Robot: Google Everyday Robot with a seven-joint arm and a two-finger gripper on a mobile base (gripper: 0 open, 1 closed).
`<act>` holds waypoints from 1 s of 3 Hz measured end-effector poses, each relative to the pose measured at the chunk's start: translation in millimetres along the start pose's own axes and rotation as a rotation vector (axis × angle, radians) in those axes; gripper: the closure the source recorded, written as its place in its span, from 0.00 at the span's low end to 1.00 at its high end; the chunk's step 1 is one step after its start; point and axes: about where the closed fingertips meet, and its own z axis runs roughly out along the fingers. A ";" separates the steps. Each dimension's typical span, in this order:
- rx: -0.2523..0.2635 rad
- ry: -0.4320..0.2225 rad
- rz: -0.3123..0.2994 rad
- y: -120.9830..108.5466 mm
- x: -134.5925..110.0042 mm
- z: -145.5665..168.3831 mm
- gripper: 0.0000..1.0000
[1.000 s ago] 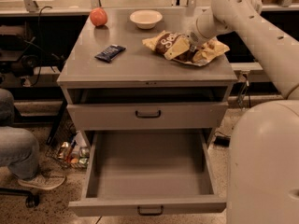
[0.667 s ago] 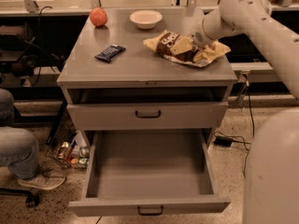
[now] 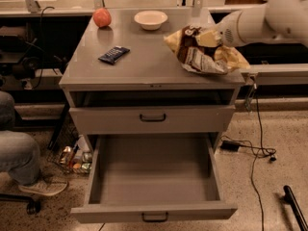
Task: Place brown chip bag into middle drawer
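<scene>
My gripper (image 3: 211, 36): at the far right of the cabinet top, at the end of my white arm (image 3: 262, 19), which reaches in from the right. As far as I can judge, my fingers are clamped on the upper edge of the bag; the foil bunches around them but one shows across the front, tip included.
Brown chip bag (image 3: 203, 57): hangs tilted from my grip over the right near corner of the top, its lower edge at or just above the surface. I cannot tell which.
Why held so: a pinch on the top edge lets the bag dangle free, so I can carry it off the near edge and lower it in from above.
Middle drawer (image 3: 154, 211): pulled far out toward the near side, bare grey floor showing, nothing in the way. It stands open to take the bag.
Upper drawer (image 3: 192, 120): pushed in, so it does not overhang the open one.
Cabinet top (image 3: 144, 71): smooth grey. A red apple (image 3: 101, 17) sits at the far left, a white bowl (image 3: 150, 19) at the far middle, and a dark blue bar (image 3: 114, 54) left of centre. All are well apart from the bag.
Room: speckled floor, black cables (image 3: 255, 150) trailing on the right, a seated person's leg and shoe (image 3: 42, 186) at the left, and small clutter (image 3: 74, 160) beside the cabinet foot.
</scene>
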 end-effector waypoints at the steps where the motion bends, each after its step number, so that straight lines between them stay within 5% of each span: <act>1: 0.098 -0.048 0.003 11.1 -19.3 -83.8 1.00; 3: 0.050 -0.028 0.000 26.8 -6.4 -96.6 1.00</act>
